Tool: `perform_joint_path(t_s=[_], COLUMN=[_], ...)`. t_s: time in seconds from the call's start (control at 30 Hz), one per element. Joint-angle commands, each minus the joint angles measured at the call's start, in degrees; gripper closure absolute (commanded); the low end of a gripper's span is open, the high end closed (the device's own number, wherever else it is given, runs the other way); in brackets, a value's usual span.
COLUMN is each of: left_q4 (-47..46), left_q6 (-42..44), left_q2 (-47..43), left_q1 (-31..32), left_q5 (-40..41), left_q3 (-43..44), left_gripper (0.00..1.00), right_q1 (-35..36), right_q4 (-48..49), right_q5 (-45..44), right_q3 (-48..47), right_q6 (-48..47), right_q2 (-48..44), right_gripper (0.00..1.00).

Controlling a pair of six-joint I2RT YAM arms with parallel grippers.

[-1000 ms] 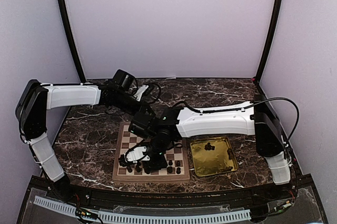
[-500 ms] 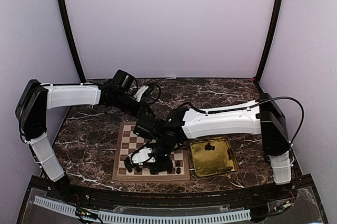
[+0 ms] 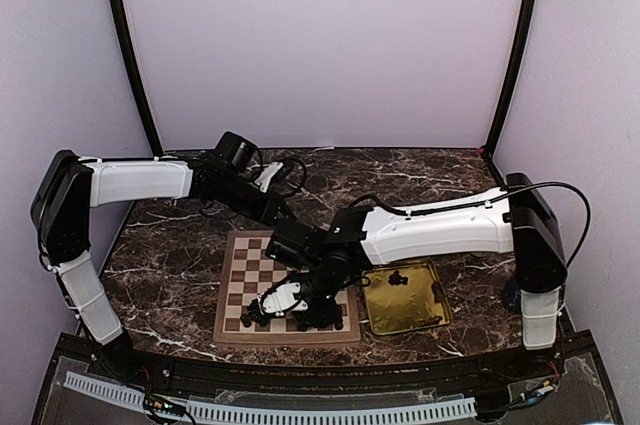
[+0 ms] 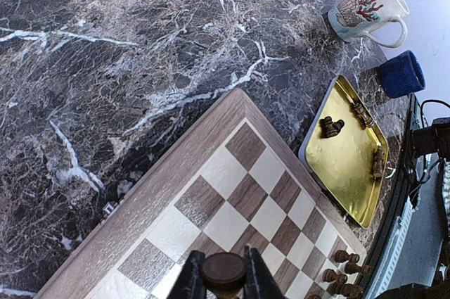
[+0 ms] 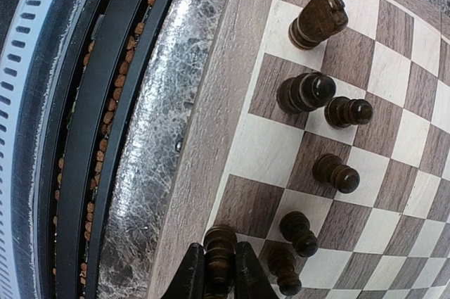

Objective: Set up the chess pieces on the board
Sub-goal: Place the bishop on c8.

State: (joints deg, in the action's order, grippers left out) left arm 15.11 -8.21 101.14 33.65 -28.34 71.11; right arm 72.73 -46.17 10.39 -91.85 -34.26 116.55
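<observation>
Right end effector (image 5: 220, 276) grips chess piece (image 5: 219, 246) at board (image 5: 264, 150) near border; left end effector (image 4: 223, 283) grips second piece (image 4: 223, 269) near far edge

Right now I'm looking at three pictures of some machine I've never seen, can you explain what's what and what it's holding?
This is a robot with two arms bolted to a dark marble table. The wide picture looks down from above and behind them. The other two come from a small camera on each wrist, so each arm's own fingers show at the bottom edge. On the table lie a wooden chessboard and a gold tray holding a few loose chess pieces. The left wrist view also shows a mug and a blue object beyond the tray. More standing pieces are on the board near its front edge. The left gripper is shut on a round-topped piece above the board. The right gripper is shut on a second piece at the board's front edge.
</observation>
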Motion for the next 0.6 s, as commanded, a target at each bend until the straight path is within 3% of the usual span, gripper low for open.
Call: perform_joint_path(t_s=[0.0, 0.33, 0.57], left_q4=[1.23, 1.32, 1.40], left_q6=[-0.34, -0.49, -0.35], left_q2=[-0.26, 0.11, 0.31], left_q1=[-0.06, -0.05, -0.06], left_q5=[-1.18, -1.80, -1.87], left_q3=[1.29, 1.35, 1.49], left_gripper=[0.85, 0.86, 0.86], right_q1=[0.47, 0.48, 0.42], right_q4=[1.28, 1.63, 2.40], right_q5=[-0.56, -2.04, -2.22], right_q3=[0.59, 2.44, 3.08], right_q6=[-0.39, -0.41, -0.09], right_q2=[-0.87, -1.94, -2.33], right_gripper=[0.86, 0.86, 0.74])
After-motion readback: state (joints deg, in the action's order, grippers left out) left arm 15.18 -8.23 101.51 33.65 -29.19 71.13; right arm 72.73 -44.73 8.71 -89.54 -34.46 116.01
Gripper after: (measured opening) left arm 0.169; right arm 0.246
